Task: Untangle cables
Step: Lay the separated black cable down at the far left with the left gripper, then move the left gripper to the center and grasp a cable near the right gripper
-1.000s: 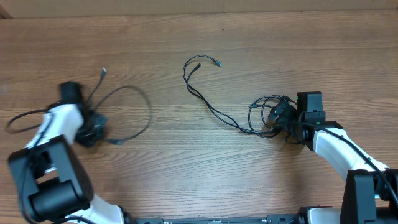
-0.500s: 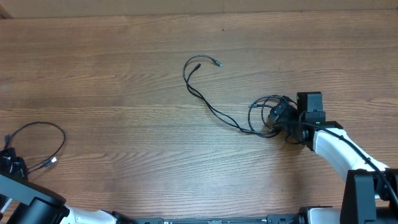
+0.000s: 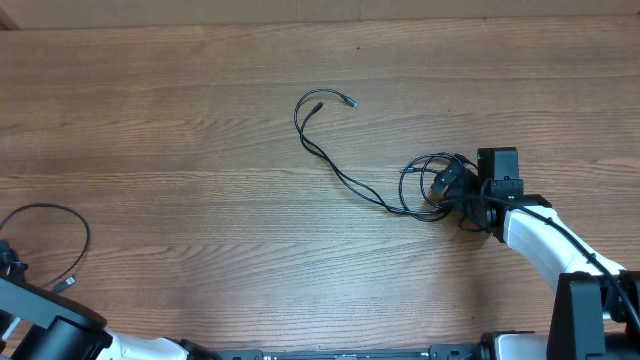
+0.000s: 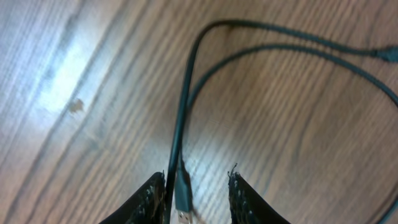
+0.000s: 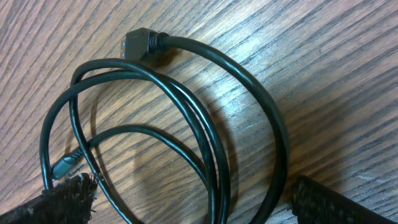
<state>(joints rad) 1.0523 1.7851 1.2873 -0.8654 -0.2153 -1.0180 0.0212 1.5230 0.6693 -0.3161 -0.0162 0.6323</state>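
A thin black cable loops at the far left table edge, its plug lying free. My left gripper is at its lower end. In the left wrist view the jaws stand a little apart; the cable runs along the left finger and a USB plug lies between them. Two more black cables trail from mid-table to a coil at the right. My right gripper is wide open astride that coil, with an angled plug ahead.
The wooden table holds only the three cables. Free ends of the other two lie in the upper middle. The left cable sits close to the table's left edge. A small plug lies by the right gripper's left finger.
My left gripper swept from left of centre to the far lower-left corner, dragging its cable loop along. The loop slid a little further left in the last half second. The right arm stayed still.
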